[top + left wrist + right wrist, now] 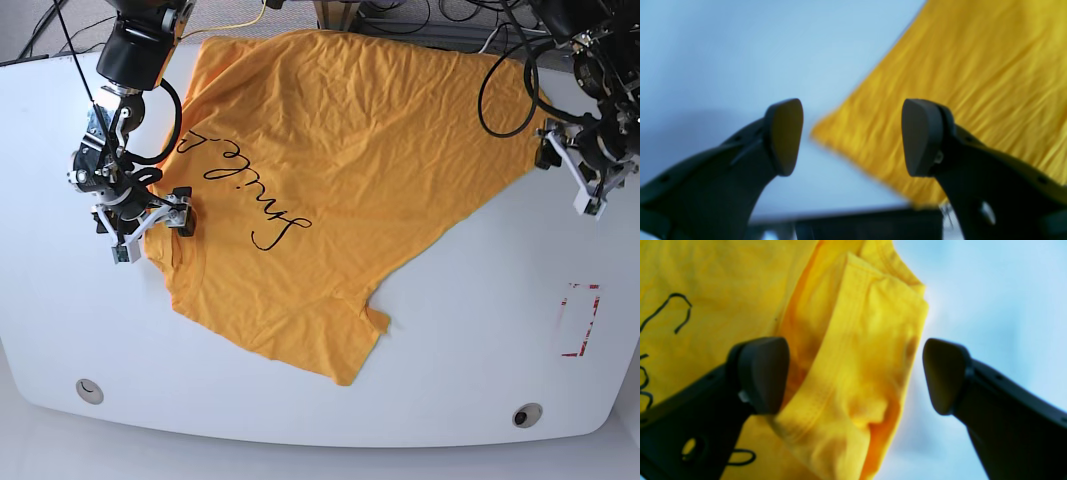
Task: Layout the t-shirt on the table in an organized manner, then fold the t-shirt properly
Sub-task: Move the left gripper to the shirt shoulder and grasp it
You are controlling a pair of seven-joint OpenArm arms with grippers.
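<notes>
The white table [470, 330] fills the base view, glossy, with a round hole [89, 391] near its front left corner, another hole [527, 414] near the front right, and a red-marked rectangle [581, 320] toward the right edge. The t-shirt [330, 190] lies spread across the upper middle of the table, orange-yellow and wrinkled, front side up with black script [245, 190] running diagonally across it; one sleeve [345, 345] points toward the front edge, and the far hem reaches the table's back edge. The right gripper [150, 225] sits at the shirt's left edge in the base view, low over the cloth. In the right wrist view its jaws are spread wide, one fingertip [763, 373] over the shirt body beside the script and the other [945, 376] over bare table, with a bunched, folded sleeve [853, 373] between them; neither fingertip clearly pinches the cloth. The left gripper [585, 175] is at the shirt's right corner in the base view. In the left wrist view its jaws are also spread apart, one fingertip [785, 136] over bare table and the other [922, 136] over the cloth, and the shirt's corner [826, 133] lies between them, blurred and not gripped.
</notes>
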